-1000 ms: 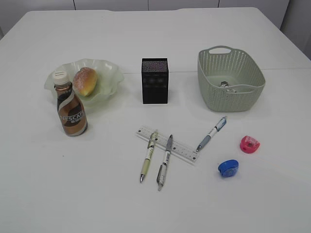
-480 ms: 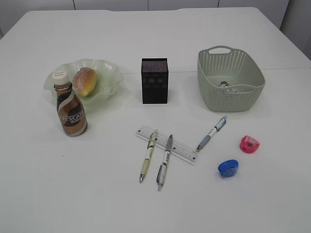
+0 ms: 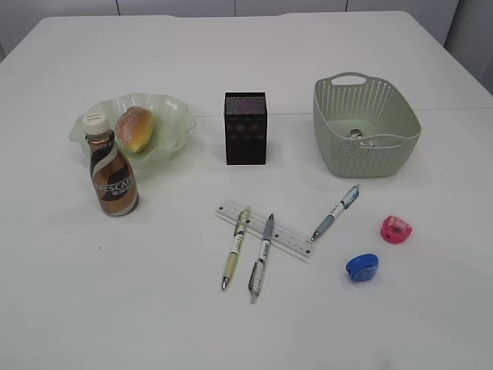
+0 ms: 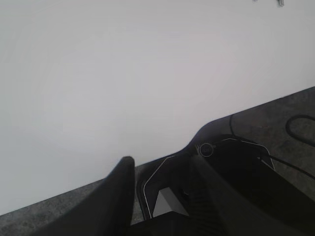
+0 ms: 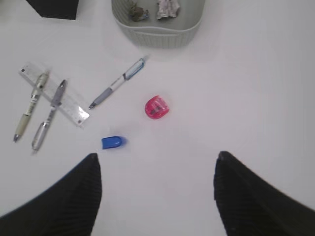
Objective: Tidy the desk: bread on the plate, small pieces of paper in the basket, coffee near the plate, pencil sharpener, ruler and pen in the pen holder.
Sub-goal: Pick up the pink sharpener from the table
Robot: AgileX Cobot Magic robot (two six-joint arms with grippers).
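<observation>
Pens: three — green-bodied pen (image 3: 234,252), grey pen (image 3: 262,255), blue-and-white pen (image 3: 336,212).
Rulers: one — clear ruler (image 3: 289,240), lying under the green and grey pens.
Pencil sharpeners: two — pink sharpener (image 3: 396,229), blue sharpener (image 3: 362,267) at its 7 o'clock.
Pen holders: one — black pen holder (image 3: 246,129).
Baskets: one — pale green basket (image 3: 339,146).
Paper pieces: two crumpled paper scraps (image 5: 168,7) visible inside the basket in the right wrist view.
Plates: one — green wavy plate (image 3: 173,123).
Bread: one — bun (image 3: 135,129) on the plate.
Coffee bottles: one — coffee bottle (image 3: 111,167) at the plate's 7 o'clock.
</observation>
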